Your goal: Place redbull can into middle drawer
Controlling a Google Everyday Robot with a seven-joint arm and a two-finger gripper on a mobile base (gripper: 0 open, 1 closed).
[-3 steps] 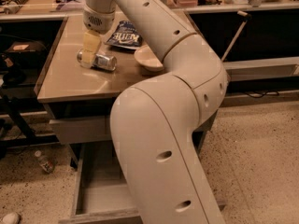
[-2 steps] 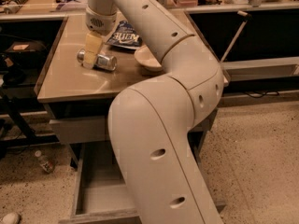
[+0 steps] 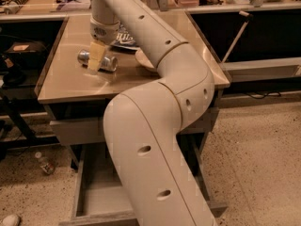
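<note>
Silver metal, slim and cylindrical, the redbull can lies on its side towards the worktop's left rear corner, in the same spot as a second ago. The claw is moving down directly over the can's middle. It has not closed on the can.

Change noted: the arm's bulky lower links have swung leftward over the middle drawer, pulled out below the worktop's front edge.

Judgement: the can is not yet lifted, and the grasp looks unfinished. The drawer stands ready.

Materials:
- The worktop is smooth tan laminate with a soft sheen.
- A dark, crinkled chip bag sits near the rear edge.
- A pale, shallow bowl is half hidden by the arm.
- The arm shell is matte cream, rounded, with oval recesses.
- The drawer is flat grey board with low walls and a smooth floor.
</note>
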